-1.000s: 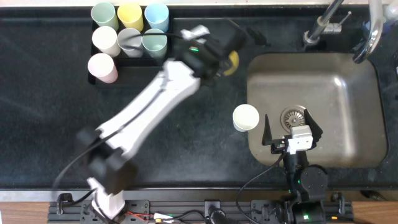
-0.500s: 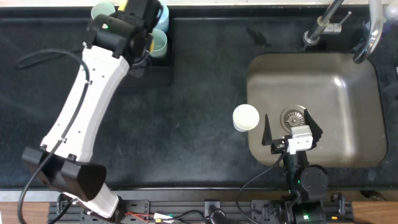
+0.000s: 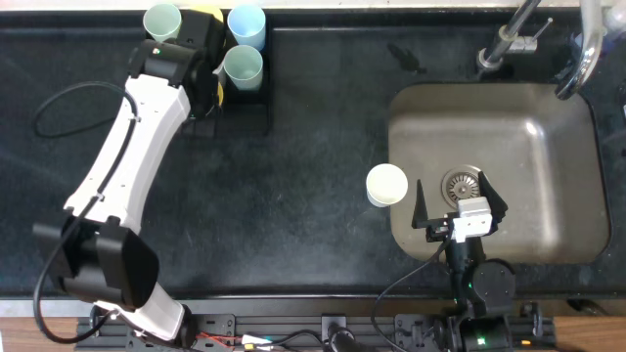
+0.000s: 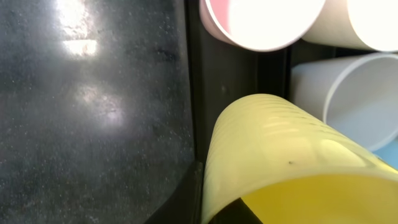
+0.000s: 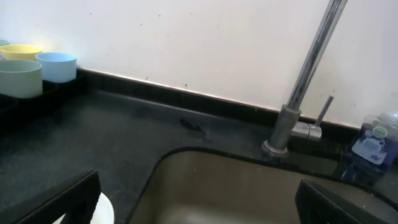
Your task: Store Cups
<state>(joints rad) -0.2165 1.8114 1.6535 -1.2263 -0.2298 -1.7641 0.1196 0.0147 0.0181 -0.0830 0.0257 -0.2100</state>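
Left gripper (image 3: 201,78) clenched on yellow cup (image 4: 280,162), tilted above black tray (image 3: 249,115). Judgement: level cup, lower into free slot, clear of pink cup (image 4: 261,18). Right gripper (image 3: 455,188) splayed, empty.

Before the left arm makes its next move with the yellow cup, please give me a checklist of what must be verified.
1. Left end effector shut on the yellow cup: ok.
2. Free tray slot beneath the cup: cannot tell, the cup hides it.
3. Gap to the pink cup: ok, they are apart.
4. Right end effector out of the way, open at the sink: ok.
5. All cups stored: not ok, a white cup stands on the counter.
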